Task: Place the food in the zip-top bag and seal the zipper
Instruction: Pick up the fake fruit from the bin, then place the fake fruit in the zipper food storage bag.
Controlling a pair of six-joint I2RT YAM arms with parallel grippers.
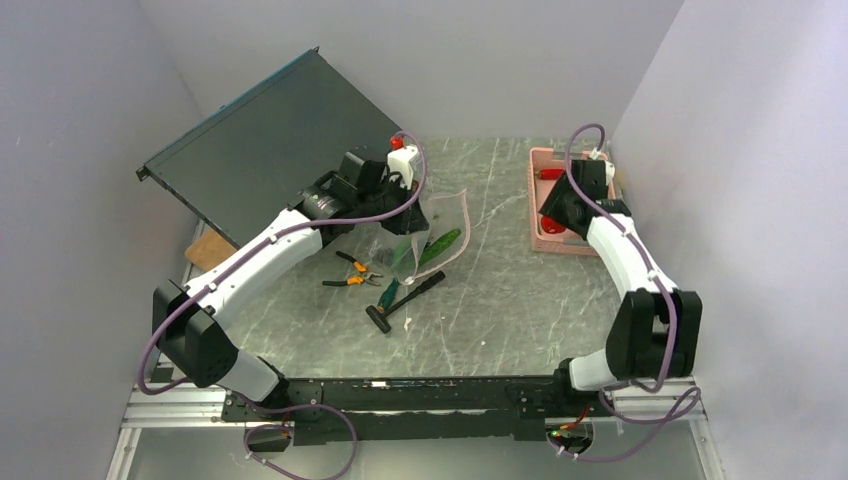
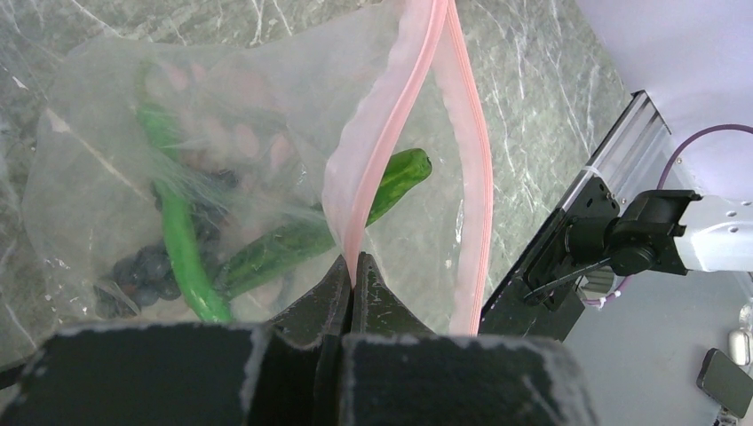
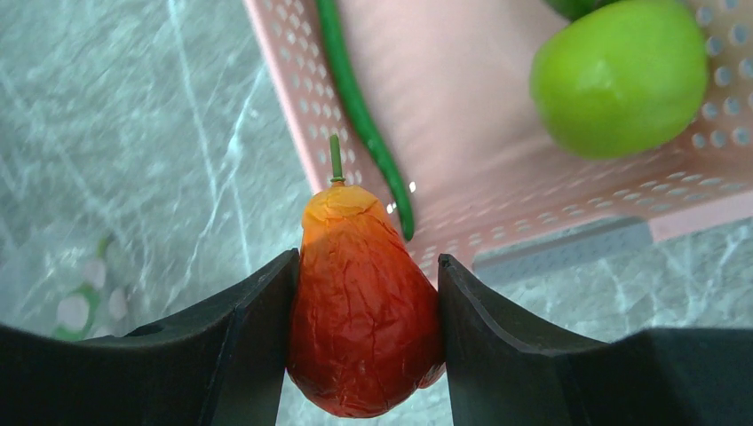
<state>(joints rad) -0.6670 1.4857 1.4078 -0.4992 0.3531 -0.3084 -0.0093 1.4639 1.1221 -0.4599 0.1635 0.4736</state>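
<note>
My left gripper (image 2: 353, 262) is shut on the pale pink zipper (image 2: 391, 133) of the clear zip-top bag (image 2: 107, 133) and holds its mouth open; the other zipper strip (image 2: 475, 160) hangs apart. Inside the bag lie a green cucumber (image 2: 391, 182), a dark grape bunch (image 2: 146, 271) and a long green pepper (image 2: 182, 244). In the top view the bag (image 1: 445, 215) sits mid-table under the left gripper (image 1: 405, 215). My right gripper (image 3: 367, 262) is shut on a red-orange mango (image 3: 364, 311), over the pink basket (image 3: 568, 240). A green apple (image 3: 619, 75) lies in the basket.
A long thin green pod (image 3: 364, 124) lies in the basket (image 1: 537, 195). Orange-handled pliers (image 1: 352, 272), a green-handled screwdriver (image 1: 388, 295) and a black-handled tool (image 1: 410, 298) lie in front of the bag. A dark panel (image 1: 270, 150) leans at the back left.
</note>
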